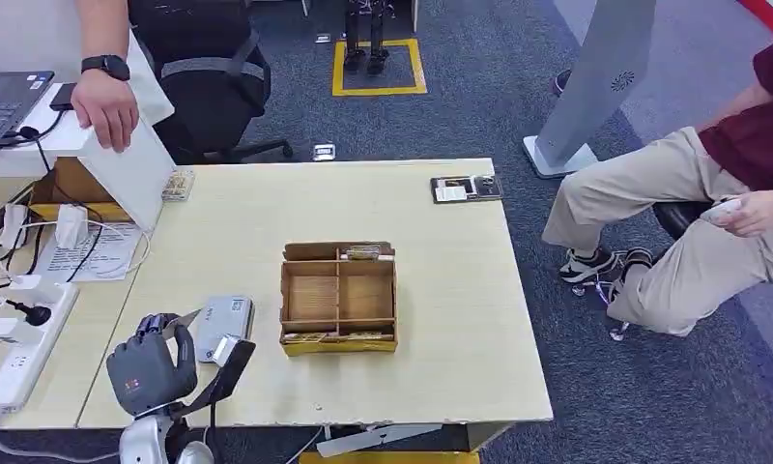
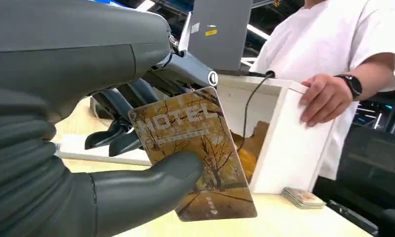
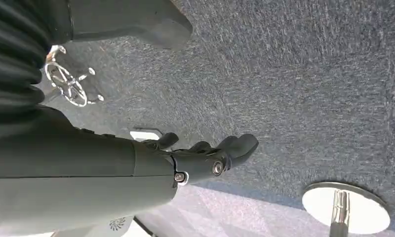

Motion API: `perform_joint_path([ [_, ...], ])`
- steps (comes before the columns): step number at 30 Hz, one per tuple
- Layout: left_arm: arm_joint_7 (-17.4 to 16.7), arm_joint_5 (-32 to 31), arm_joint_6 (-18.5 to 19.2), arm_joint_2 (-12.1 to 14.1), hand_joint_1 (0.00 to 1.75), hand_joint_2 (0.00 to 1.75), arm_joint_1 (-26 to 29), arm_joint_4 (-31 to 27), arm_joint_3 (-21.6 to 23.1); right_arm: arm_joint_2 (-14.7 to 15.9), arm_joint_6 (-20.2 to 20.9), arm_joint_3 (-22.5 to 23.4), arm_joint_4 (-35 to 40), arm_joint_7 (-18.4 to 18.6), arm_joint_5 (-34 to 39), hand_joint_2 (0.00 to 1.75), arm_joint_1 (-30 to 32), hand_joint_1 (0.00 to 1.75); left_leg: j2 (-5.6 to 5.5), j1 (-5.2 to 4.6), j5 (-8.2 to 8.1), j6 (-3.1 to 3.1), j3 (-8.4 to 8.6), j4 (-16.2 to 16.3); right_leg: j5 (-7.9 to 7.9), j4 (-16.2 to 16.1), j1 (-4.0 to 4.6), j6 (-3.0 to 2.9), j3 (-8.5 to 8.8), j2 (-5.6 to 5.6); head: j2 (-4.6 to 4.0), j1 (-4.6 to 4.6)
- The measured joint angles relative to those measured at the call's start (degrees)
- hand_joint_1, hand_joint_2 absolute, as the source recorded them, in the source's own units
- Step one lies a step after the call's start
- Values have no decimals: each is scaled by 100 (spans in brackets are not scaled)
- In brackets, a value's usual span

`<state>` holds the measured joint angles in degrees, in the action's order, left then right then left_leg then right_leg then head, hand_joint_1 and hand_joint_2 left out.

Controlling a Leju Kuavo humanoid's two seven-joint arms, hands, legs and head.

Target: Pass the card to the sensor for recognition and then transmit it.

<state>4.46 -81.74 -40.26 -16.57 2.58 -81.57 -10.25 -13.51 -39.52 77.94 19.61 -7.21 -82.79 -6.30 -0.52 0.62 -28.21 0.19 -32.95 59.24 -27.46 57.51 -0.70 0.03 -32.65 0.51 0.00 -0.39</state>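
My left hand (image 1: pixel 152 369) hovers over the table's near left corner. Between thumb and fingers it pinches a hotel card (image 2: pixel 195 148) printed with autumn trees and the word HOTEL. The silver-grey sensor (image 1: pixel 225 325) lies on the table just right of and beyond that hand. An open cardboard box (image 1: pixel 339 295) with several compartments stands mid-table, with cards along its front and back slots. My right hand (image 3: pixel 205 159) hangs over grey carpet, fingers loosely extended and holding nothing.
A person at the back left rests a hand (image 1: pixel 104 106) on a tilted white box (image 1: pixel 127 172), with a small card stack (image 1: pixel 178 184) beside it. A power strip (image 1: pixel 23 350) and cables lie at the left. A black card holder (image 1: pixel 467 188) sits at the far edge. Another person sits at the right (image 1: pixel 692 232).
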Motion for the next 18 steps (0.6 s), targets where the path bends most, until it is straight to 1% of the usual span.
perform_joint_path([
  [2,96,-26,0,-11,175,175,27,-46,-133,0,2,0,4,0,-2,175,2,0,0,0,0,0,0,0,0,0,0,0,0,0,0,2],
  [4,103,-158,0,-13,175,175,48,-103,-240,0,2,0,9,0,-9,175,1,0,0,0,0,0,1,0,0,0,0,0,0,0,0,2],
  [9,-173,-313,0,-11,175,175,68,-153,-330,0,0,4,22,5,-22,175,2,0,0,0,0,0,0,0,0,0,0,0,2,-1,0,0],
  [18,-269,-245,0,-11,175,175,69,-111,-330,0,0,35,55,7,0,175,2,0,0,0,0,0,0,0,0,0,0,0,1,-1,0,0],
])
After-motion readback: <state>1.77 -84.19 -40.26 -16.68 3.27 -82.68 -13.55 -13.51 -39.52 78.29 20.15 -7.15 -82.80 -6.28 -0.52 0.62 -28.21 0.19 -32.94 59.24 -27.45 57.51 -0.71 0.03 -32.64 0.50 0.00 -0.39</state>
